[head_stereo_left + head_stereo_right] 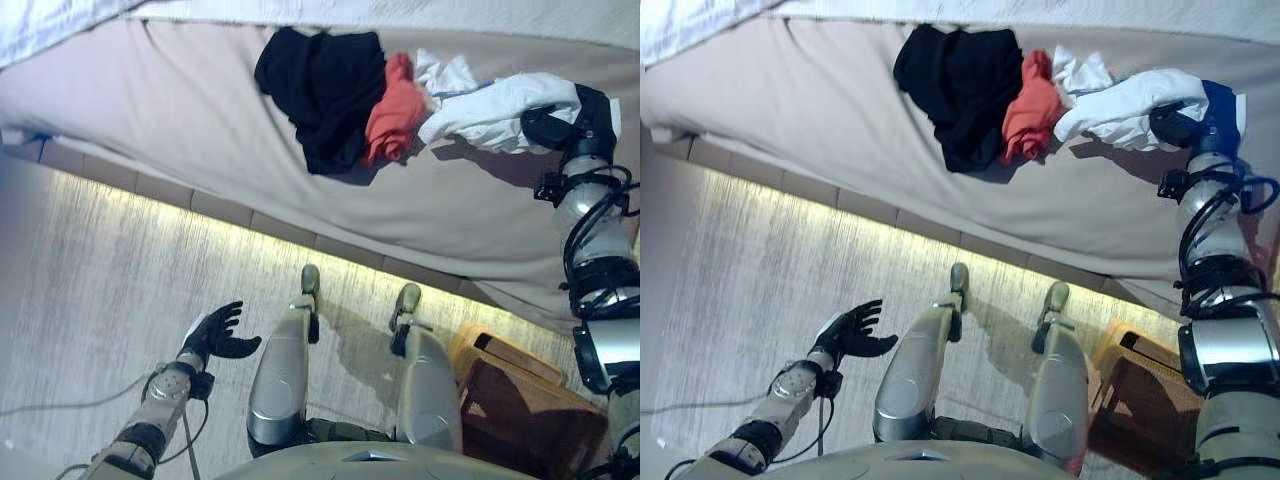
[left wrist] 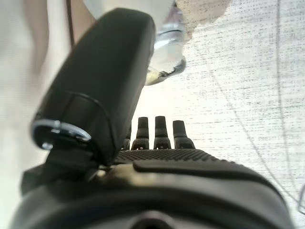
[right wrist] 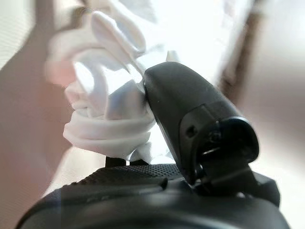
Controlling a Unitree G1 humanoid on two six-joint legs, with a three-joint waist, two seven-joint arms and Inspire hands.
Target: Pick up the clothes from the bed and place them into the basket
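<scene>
A pile of clothes lies on the beige bed (image 1: 200, 130): a black garment (image 1: 320, 85), a red garment (image 1: 395, 110) beside it, and a white garment (image 1: 490, 105) at the right. My right hand (image 1: 560, 120) is at the white garment and is shut on it, with the thumb (image 3: 190, 109) pressed into the bunched white cloth (image 3: 109, 114). My left hand (image 1: 215, 335) hangs low over the floor to the left, open and holding nothing. A brown wicker basket (image 1: 510, 395) stands on the floor at the lower right.
The bed's edge (image 1: 300, 235) runs diagonally across the view with a lit strip beneath it. Pale carpet (image 1: 90, 280) covers the floor on the left. A white cover (image 1: 50, 25) lies on the bed's far left corner.
</scene>
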